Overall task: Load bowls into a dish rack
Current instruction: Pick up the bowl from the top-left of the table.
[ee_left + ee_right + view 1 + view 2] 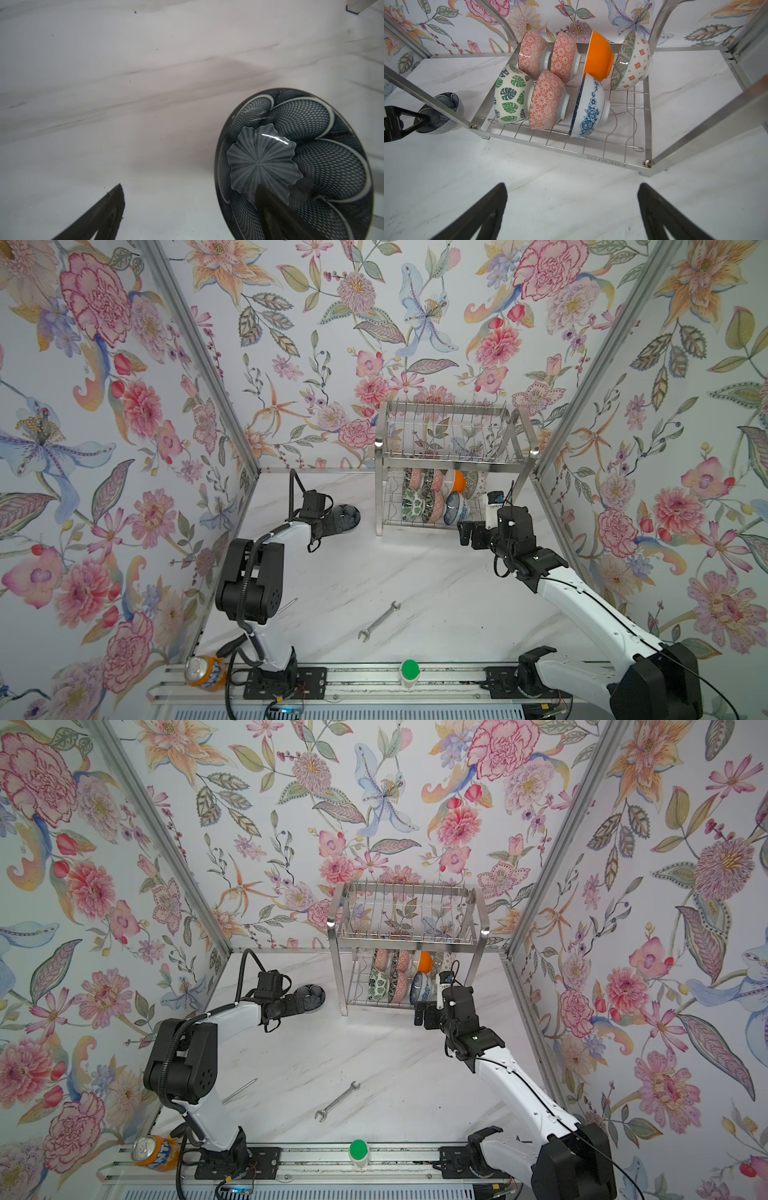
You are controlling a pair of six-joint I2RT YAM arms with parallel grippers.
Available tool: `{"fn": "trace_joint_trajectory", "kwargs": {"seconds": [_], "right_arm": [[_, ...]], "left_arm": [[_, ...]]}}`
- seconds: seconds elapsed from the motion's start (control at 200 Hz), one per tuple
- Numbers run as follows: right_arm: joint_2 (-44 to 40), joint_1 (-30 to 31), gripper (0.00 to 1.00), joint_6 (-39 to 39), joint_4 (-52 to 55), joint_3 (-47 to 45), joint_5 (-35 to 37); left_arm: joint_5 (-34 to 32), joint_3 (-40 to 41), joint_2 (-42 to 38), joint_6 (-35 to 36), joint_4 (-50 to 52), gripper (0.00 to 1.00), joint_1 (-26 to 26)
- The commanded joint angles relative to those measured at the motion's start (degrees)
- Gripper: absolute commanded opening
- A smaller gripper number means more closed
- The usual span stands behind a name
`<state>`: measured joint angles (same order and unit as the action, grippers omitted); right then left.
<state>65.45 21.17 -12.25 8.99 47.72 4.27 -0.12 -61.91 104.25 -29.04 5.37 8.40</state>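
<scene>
The dish rack (453, 466) (409, 942) stands at the back of the table, its upper tier bare. On its lower wire grid (612, 162) several bowls stand on edge, among them a green-leaf one (510, 97), a pink one (548, 101), a blue-and-white one (591, 108) and an orange one (600, 56). A black-and-white bowl (291, 162) (353, 512) (313, 994) sits upright on the table left of the rack. My left gripper (190, 186) (343, 520) is open, one finger inside this bowl and the other outside its rim. My right gripper (572, 187) (465, 533) is open over bare table just in front of the rack.
A wrench (379, 621) lies mid-table toward the front. A thin metal rod (289, 605) lies by the left arm. An orange soda can (203, 672) and a green-capped bottle (410, 672) stand at the front rail. Floral walls close in the sides and back.
</scene>
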Motion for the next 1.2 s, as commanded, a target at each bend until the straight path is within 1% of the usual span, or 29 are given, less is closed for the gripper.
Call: {"fn": "trace_joint_trajectory", "kwargs": {"seconds": [0.0,0.125,0.23,0.39,0.45,0.485,0.651,0.841,0.991,1.056,1.071,1.101,1.196], "right_arm": [[-0.2,-0.4,0.99,0.8,1.5,2.1,-1.6],[0.9,-0.6,0.99,1.0,1.6,2.8,-2.2],[1.3,-0.5,0.99,0.9,1.5,3.0,-2.4],[1.3,-0.6,0.99,1.1,1.9,3.4,-2.3],[1.1,-0.6,0.99,1.1,2.1,3.5,-2.2],[1.1,-0.7,0.99,1.1,2.3,3.5,-2.1],[0.9,-0.6,0.99,1.1,2.9,4.0,-2.4],[0.4,-0.6,0.99,0.8,4.2,5.4,-3.1],[-0.7,-0.4,0.99,-0.9,4.2,5.8,-5.0],[-1.1,-0.3,0.99,-2.1,3.8,5.6,-6.3],[-1.2,-0.3,0.99,-2.2,3.6,5.6,-6.6],[-1.3,-0.2,0.99,-2.7,3.3,5.6,-7.2],[-1.2,0.3,0.99,-4.3,2.1,5.3,-9.0]], "left_arm": [[2.2,-1.4,2.4,-0.8,-3.9,0.99,-1.0],[4.1,-1.7,4.0,-1.5,-6.9,0.95,-1.4],[5.3,-2.2,5.0,-2.0,-8.8,0.86,-1.7],[7.4,-3.5,6.7,-2.3,-9.7,0.54,-2.0],[7.9,-3.7,7.1,-2.5,-9.9,0.37,-2.0],[8.1,-3.8,7.2,-2.6,-9.8,0.29,-2.1],[8.0,-3.1,6.1,-2.6,-9.1,0.00,-2.2],[7.1,-2.1,0.0,-0.7,-5.7,0.00,-2.5],[8.5,0.3,-9.6,2.2,-1.0,0.00,-2.2],[8.3,1.5,-14.2,4.0,2.1,0.00,-1.1],[8.2,1.8,-16.6,4.3,2.9,0.00,-0.8],[8.1,2.1,-18.9,4.9,4.4,0.00,-0.1],[7.6,3.0,-25.1,6.8,7.8,0.00,3.9]]}}
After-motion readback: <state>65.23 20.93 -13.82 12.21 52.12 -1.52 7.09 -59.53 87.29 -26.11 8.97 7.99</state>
